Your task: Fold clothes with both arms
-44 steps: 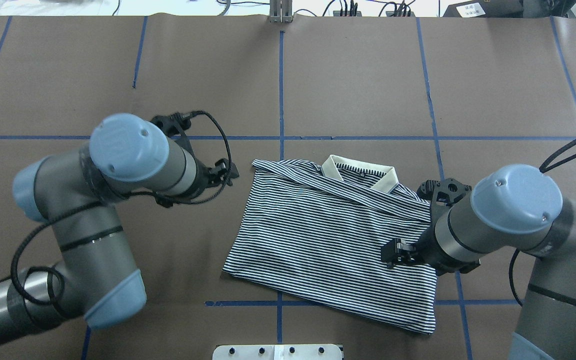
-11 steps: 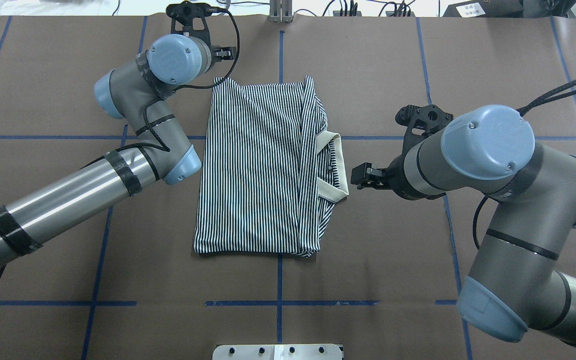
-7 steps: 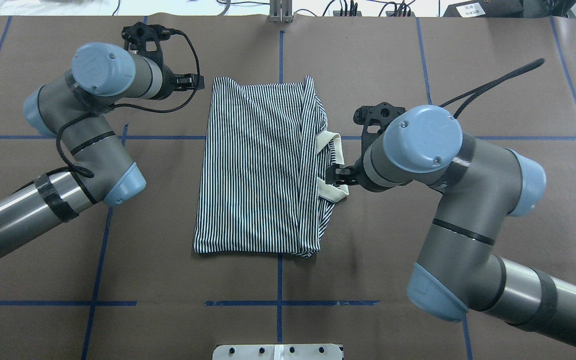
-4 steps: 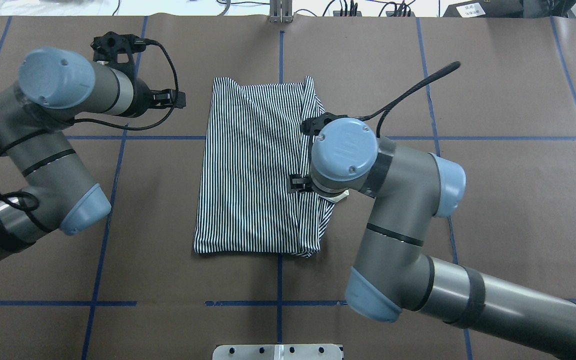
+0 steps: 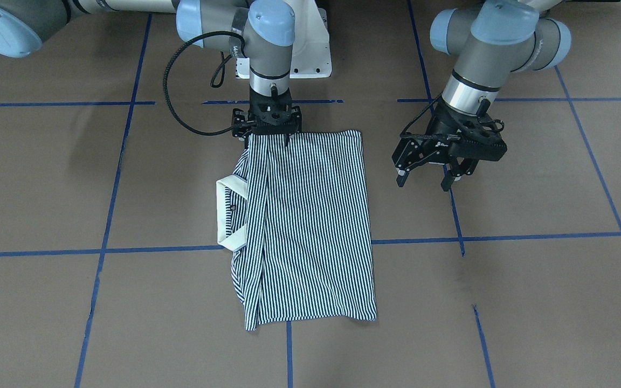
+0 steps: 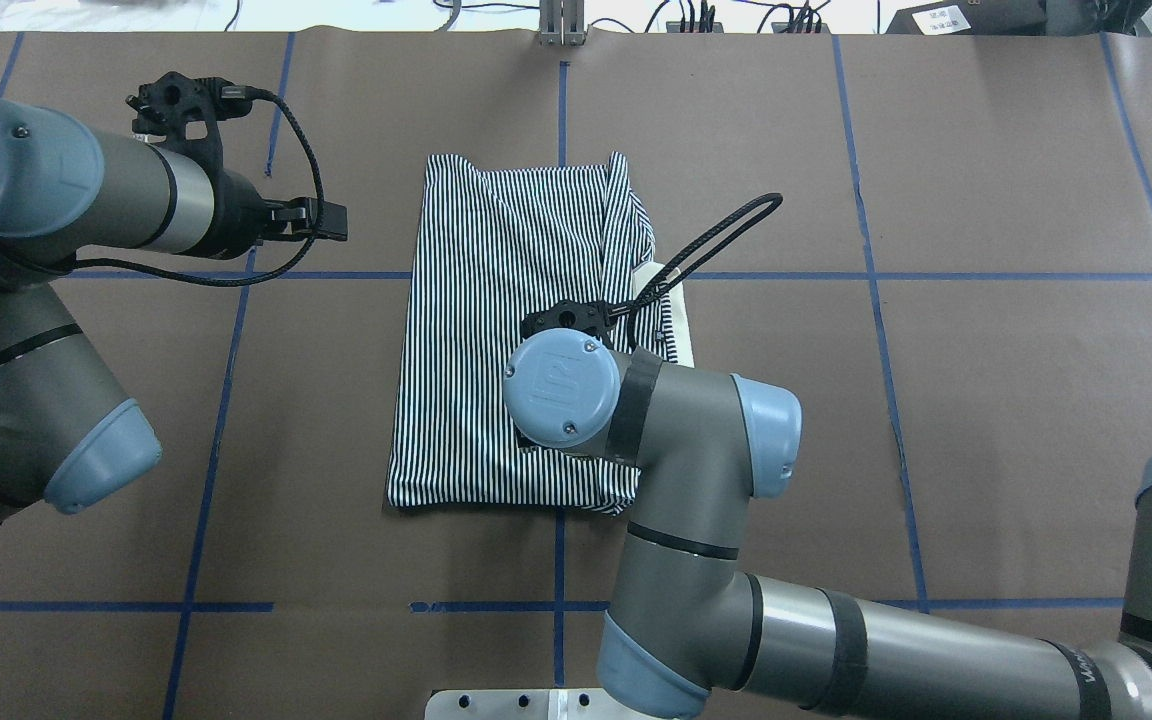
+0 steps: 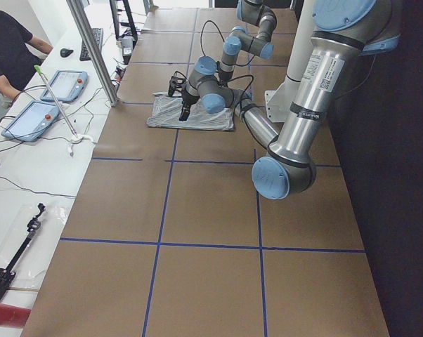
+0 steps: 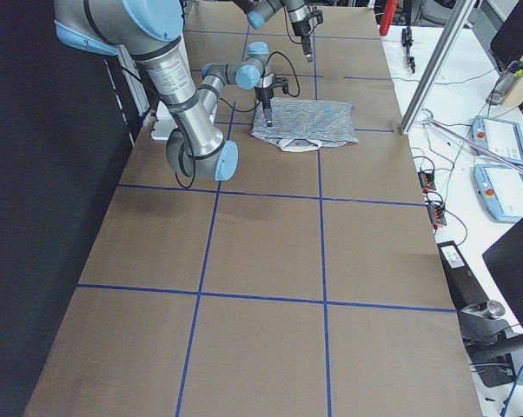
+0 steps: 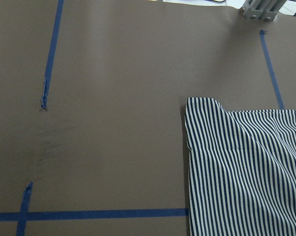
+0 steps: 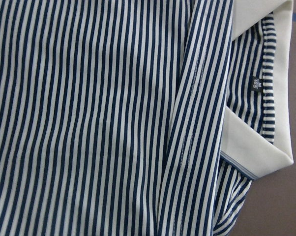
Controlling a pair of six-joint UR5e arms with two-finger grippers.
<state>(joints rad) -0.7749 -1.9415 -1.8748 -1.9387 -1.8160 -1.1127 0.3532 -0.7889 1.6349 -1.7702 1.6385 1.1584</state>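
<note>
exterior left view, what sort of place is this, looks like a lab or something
Probably a robotics lab. The left arm and right arm stand at a table marked with a blue tape grid, and a side bench holds control pendants, with a person seated there.

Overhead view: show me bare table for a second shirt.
Widest free patch: brown paper table right of the navy-and-white striped polo shirt, past its white collar. Also the strip beyond the shirt's far edge. Crowded: the shirt's near edge, under the black right end effector; the left side, where the open left end effector hovers.
</note>
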